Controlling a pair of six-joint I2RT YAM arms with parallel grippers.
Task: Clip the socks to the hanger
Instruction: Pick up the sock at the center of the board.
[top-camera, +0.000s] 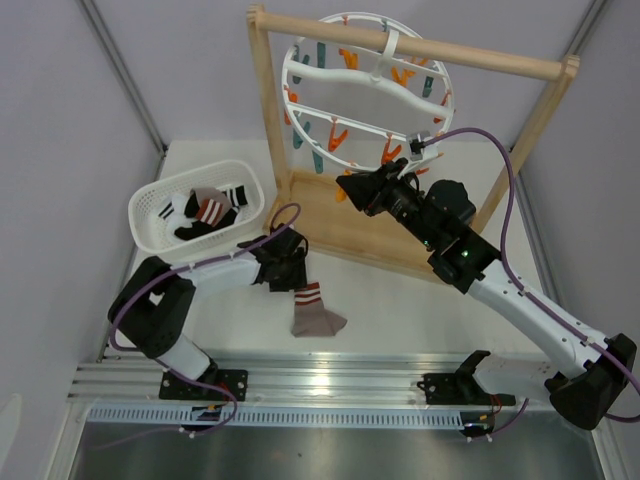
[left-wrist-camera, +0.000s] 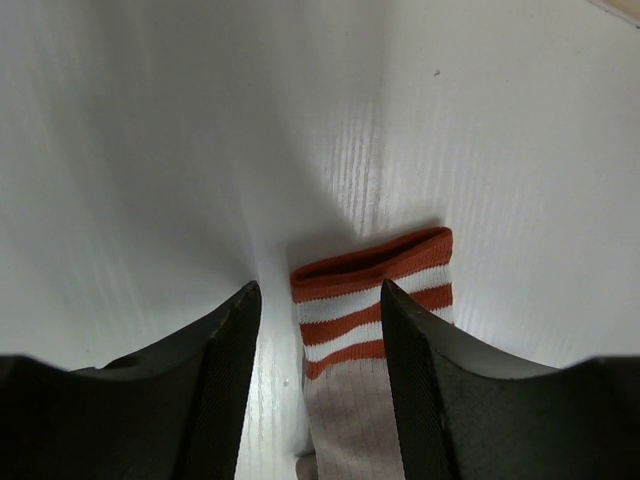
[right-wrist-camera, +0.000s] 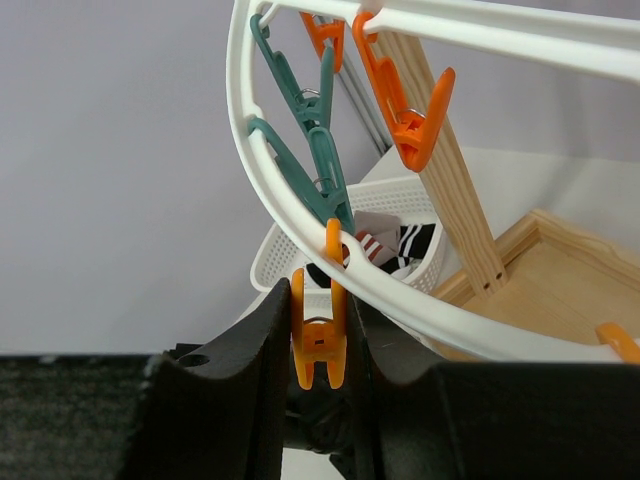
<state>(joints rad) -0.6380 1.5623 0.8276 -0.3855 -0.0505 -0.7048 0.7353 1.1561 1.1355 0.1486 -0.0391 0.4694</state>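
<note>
One taupe sock (top-camera: 314, 314) with a red-and-white striped cuff lies flat on the white table. My left gripper (top-camera: 289, 272) stands open just over that cuff. In the left wrist view the sock (left-wrist-camera: 368, 320) lies between the fingers, against the right one, with bare table on its left, and the gripper (left-wrist-camera: 320, 295) has not closed on it. A second sock (top-camera: 208, 206) lies in the basket. The round white hanger (top-camera: 300, 105) hangs from the wooden rack. My right gripper (top-camera: 347, 187) is at its lower rim, shut (right-wrist-camera: 320, 300) on an orange clip (right-wrist-camera: 320, 345) under the ring (right-wrist-camera: 420, 305).
The white mesh basket (top-camera: 150, 232) at the left also holds black socks with white stripes (top-camera: 195, 228). The wooden frame rack (top-camera: 270, 110) with its tray base (top-camera: 330, 225) stands behind. Teal (right-wrist-camera: 300, 150) and orange clips (right-wrist-camera: 415, 125) dangle from the ring.
</note>
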